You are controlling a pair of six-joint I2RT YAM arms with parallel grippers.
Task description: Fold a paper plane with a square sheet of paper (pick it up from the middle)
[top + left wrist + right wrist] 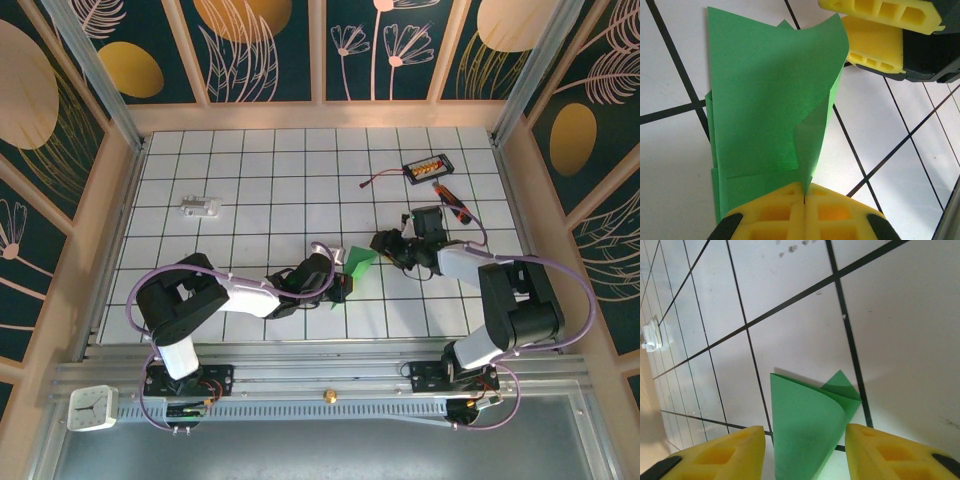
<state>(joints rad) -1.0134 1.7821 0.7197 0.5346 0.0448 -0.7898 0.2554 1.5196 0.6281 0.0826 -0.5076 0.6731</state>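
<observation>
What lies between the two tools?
The folded green paper: the left tool is shut on its edge, the right tool open beside it, as the top view shows.

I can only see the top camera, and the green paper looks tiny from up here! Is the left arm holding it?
Observer: Yes. In the left wrist view the left fingers are shut on the paper, pinching its edge.
Operator: Is it lying flat?
Observer: No. It is folded into layers, and one flap curls up.
Operator: What about the right arm?
Observer: The right fingers stand open with the paper's end between them. I can't tell if they touch it.
</observation>
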